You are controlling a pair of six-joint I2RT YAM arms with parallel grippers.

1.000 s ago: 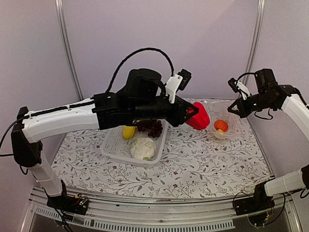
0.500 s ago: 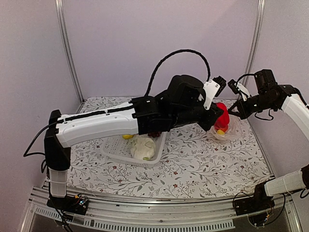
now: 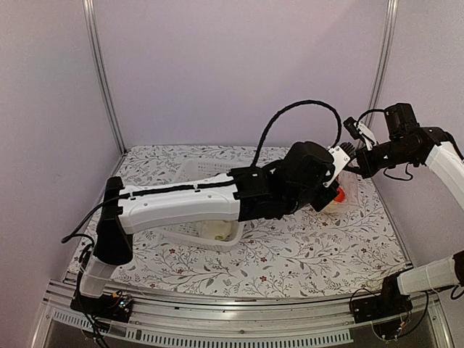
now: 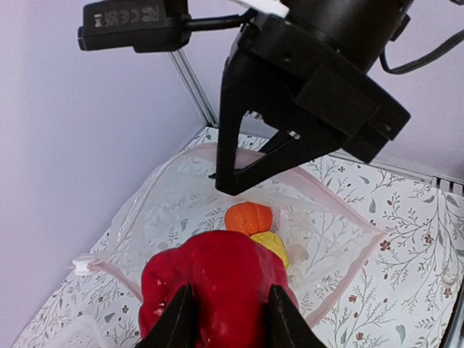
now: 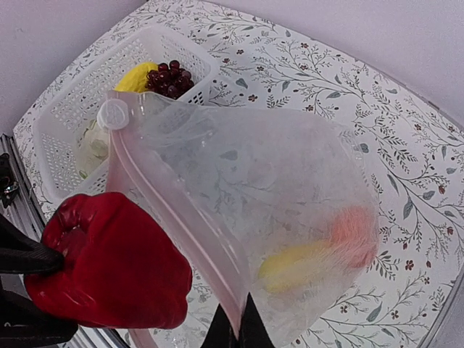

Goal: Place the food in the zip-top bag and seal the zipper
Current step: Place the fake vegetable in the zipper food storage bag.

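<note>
My left gripper is shut on the red pepper and holds it just above the open mouth of the zip-top bag. Inside the bag lie the orange round fruit and a yellow piece. My right gripper is shut on the bag's mouth edge and lifts it open; it hangs just behind the pepper. The pinkish zipper runs along the mouth, with a white slider at one end. Purple grapes, another yellow piece and the white cauliflower lie in the basket.
The white perforated basket stands left of the bag, mostly under my outstretched left arm. The bag sits at the table's back right, near the wall and the corner post. A floral cloth covers the table.
My left arm has swung right and reached out, carrying the red pepper from between the basket and the bag to the bag's mouth. The right gripper has kept its hold on the bag.
</note>
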